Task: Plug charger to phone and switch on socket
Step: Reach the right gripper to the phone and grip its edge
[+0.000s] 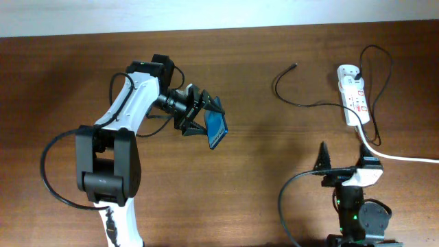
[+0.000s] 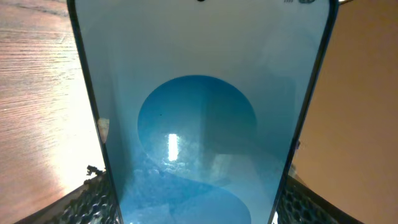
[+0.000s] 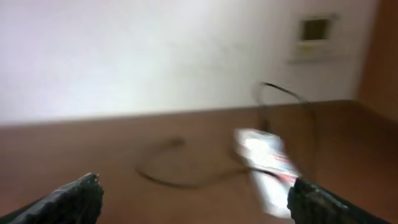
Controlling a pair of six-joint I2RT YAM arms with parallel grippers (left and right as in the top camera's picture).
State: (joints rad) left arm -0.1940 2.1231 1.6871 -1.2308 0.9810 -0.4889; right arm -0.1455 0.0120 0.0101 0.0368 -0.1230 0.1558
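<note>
My left gripper (image 1: 204,118) is shut on the phone (image 1: 217,128) and holds it tilted above the table's middle-left. In the left wrist view the blue screen (image 2: 199,112) fills the frame between both fingers. The white socket strip (image 1: 354,95) lies at the far right with the charger's white adapter plugged into its top end. The thin black charger cable (image 1: 302,104) curves left from it to a free connector tip (image 1: 295,66). My right gripper (image 1: 341,154) is open and empty at the front right, pointing toward the socket (image 3: 267,165), which is blurred in the right wrist view.
The socket's thick white cord (image 1: 398,156) runs off to the right edge, close to my right arm. A pale wall edge borders the table at the back.
</note>
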